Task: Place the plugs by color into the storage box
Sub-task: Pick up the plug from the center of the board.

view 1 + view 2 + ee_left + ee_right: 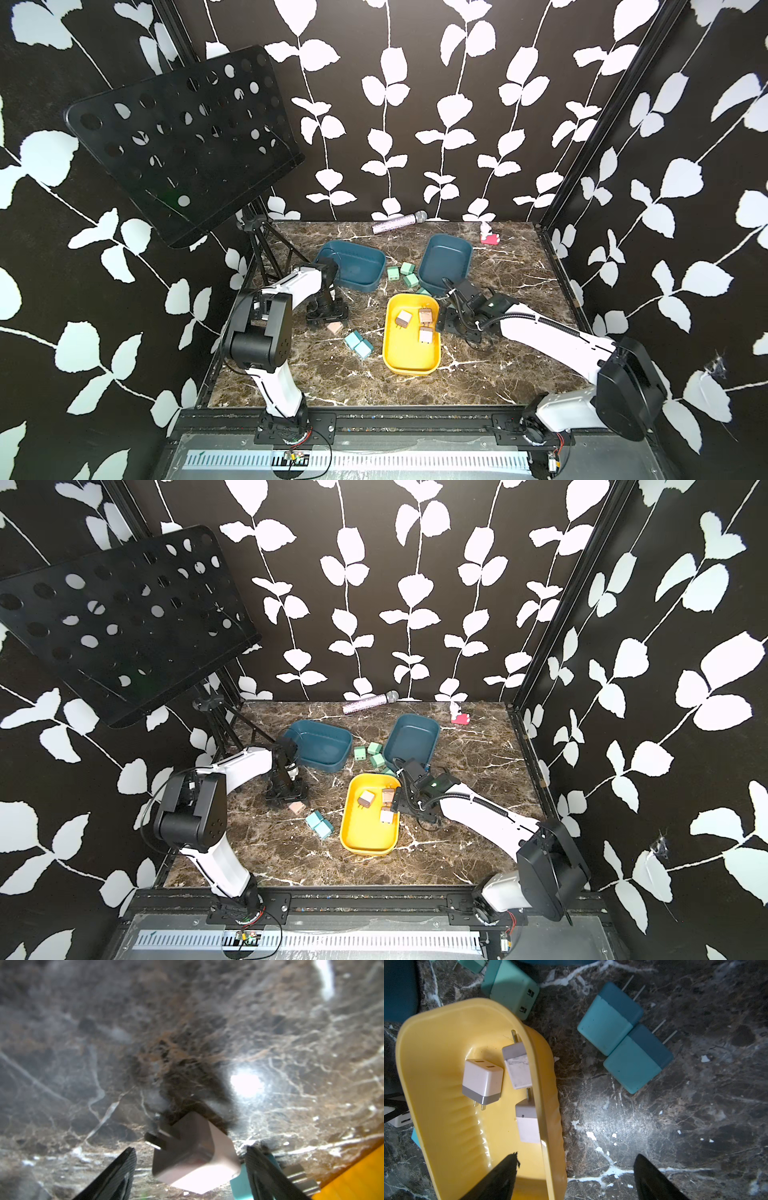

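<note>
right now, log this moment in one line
left jaws: open, astride beige plug on marble table | right jaws: open at yellow tray rim | in tray: three beige plugs

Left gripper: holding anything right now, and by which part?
Nothing held: the left gripper has its fingers open, straddling a beige plug without clamping it.
</note>
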Available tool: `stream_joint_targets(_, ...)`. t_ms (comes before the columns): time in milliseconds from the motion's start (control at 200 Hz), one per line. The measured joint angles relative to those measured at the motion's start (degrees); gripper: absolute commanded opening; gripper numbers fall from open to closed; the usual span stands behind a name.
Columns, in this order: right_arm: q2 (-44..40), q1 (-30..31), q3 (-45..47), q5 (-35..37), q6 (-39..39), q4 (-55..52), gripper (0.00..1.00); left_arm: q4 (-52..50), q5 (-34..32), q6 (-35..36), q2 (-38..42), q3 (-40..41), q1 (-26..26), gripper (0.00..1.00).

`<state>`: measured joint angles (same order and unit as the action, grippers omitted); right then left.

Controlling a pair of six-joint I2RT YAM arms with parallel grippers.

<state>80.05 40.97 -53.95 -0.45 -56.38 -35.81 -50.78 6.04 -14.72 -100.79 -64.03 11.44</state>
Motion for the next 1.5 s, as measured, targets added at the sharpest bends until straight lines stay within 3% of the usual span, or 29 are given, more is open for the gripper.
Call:
stream_joint_targets(320, 0.3, 0.1, 0.0, 0.0, 0.0, 0.0, 0.86, 1.1, 1.9, 1.2, 0.0, 2.3, 0.0, 0.76)
stream_joint_targets(560, 1.6, 0.8, 0.0, 0.0, -0.1, 0.1, 0.86, 1.5, 4.5, -4.5, 0.0, 2.3, -0.2, 0.73)
stream_joint_targets(860, 3.1, 1.5, 0.0, -0.2, -0.2, 0.5, 0.86, 1.6, 3.7, -9.3, 0.0, 1.7, -0.3, 0.79)
stream_joint_targets(1245, 6.0, 1.6, -2.3, -0.7, 0.2, 0.9, 0.86, 6.5, 9.9, -16.8, -0.2, 1.2, -0.3, 0.80)
stream_joint_targets(1500, 6.0, 1.6, -2.4, -0.7, 0.5, 1.2, 0.86, 5.5, 8.9, -16.2, -0.4, -0.3, 0.4, 0.79)
